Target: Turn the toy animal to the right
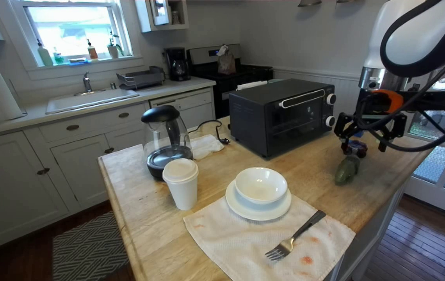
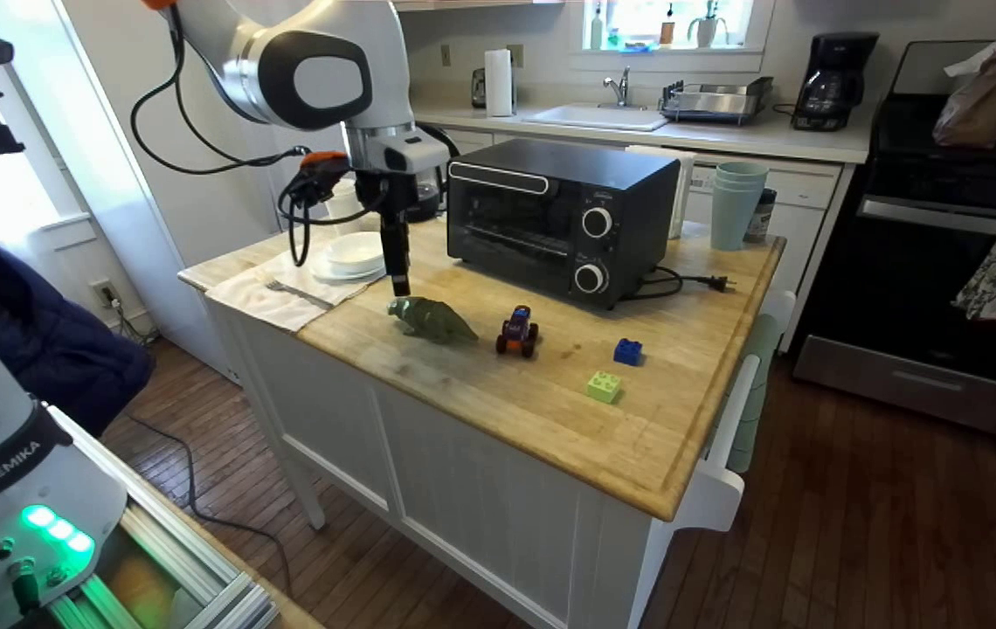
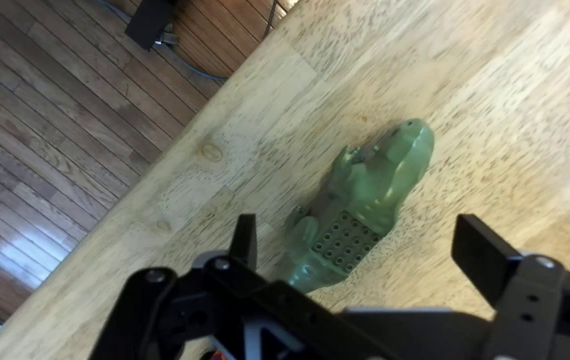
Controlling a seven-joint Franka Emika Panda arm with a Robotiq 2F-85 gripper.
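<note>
The toy animal is a dark green, long-bodied figure with a studded grey-green back panel. It lies on the wooden island top in both exterior views (image 1: 346, 171) (image 2: 434, 319) and in the wrist view (image 3: 380, 190). In the wrist view its head points to the upper right, and its tail end is hidden behind a finger linkage at the lower left. My gripper (image 3: 357, 237) is open, with its fingers well apart and nothing between them. In both exterior views the gripper (image 1: 363, 148) (image 2: 401, 286) hangs above the table; in one it appears just above the toy's head end.
A purple toy truck (image 2: 517, 332), a blue brick (image 2: 627, 351) and a lime brick (image 2: 604, 386) lie beyond the tail. The black toaster oven (image 2: 559, 223) stands behind. A white bowl (image 1: 261, 185), plate (image 1: 242, 207) and fork (image 1: 294, 236) sit on a cloth (image 1: 222, 238).
</note>
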